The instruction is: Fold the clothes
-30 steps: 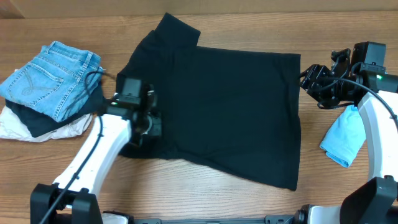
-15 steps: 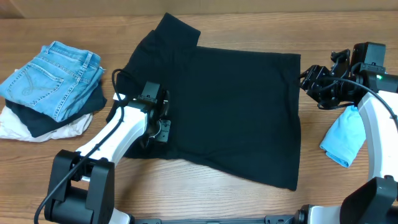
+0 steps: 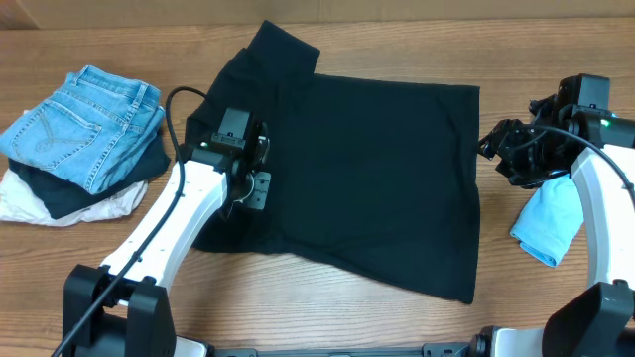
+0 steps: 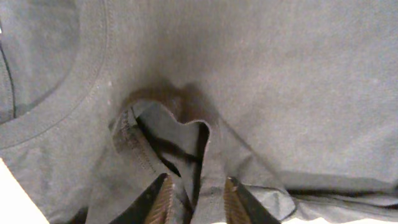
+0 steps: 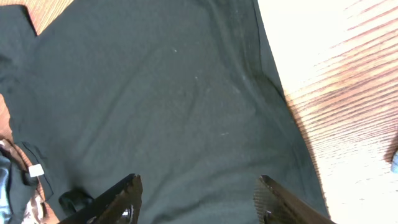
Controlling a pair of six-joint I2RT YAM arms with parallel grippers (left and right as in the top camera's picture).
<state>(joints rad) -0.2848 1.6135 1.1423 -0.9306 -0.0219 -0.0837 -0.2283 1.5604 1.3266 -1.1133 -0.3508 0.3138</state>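
The black T-shirt (image 3: pixel 377 169) lay spread nearly flat across the middle of the table (image 3: pixel 327 317), neck toward 9 o'clock and hem toward 3 o'clock, with one sleeve jutting out at 11 o'clock. No clean fold showed in its body, so I judged the folding of this garment barely begun. The sleeves, sides and halving were all left to do. A stack topped by blue jeans (image 3: pixel 84 124) sat at the table's 9 o'clock, and a bunched light blue cloth (image 3: pixel 549 223) at 3 o'clock looked unfolded.

The left gripper (image 4: pixel 198 202) was hovering above the shirt at its 9 o'clock side, just beside the collar. Its jaws stood narrowly apart with a raised pleat of black fabric beneath them, and it was not pinched. The right gripper (image 5: pixel 199 199) hung over the shirt's hem edge at 3 o'clock, jaws spread wide, with nothing between them and no contact with the cloth that I could see
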